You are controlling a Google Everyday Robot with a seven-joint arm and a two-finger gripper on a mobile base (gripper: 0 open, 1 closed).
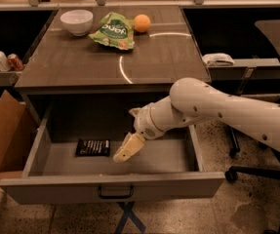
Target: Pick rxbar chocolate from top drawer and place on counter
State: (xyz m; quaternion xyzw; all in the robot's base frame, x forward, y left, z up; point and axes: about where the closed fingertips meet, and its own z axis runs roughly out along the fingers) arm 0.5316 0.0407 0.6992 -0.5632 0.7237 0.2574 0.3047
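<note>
At the far left a cardboard box [3, 130] leans beside the cabinet. Next to it the top drawer [115, 186] stands pulled out toward the near side. On its floor, left of centre, lies the rxbar chocolate [93, 147], flat and label up, with its long axis running left to right, parallel to the drawer front.

My gripper [125, 151] hangs inside the drawer just to the right of the bar, slanting down and leftward. Its tip is near the bar's right short end but apart from it. It is spread, though it shows as one pale wedge from here. It holds nothing that I can see.

So the bar lies to my left and a touch lower. I judge I need a short leftward shift, then a descent across its narrow width. The counter [81, 65] above carries a white bowl [76, 21], a green bag [114, 31] and an orange [141, 23] along its far side — the bare near half looks the likely landing spot.
</note>
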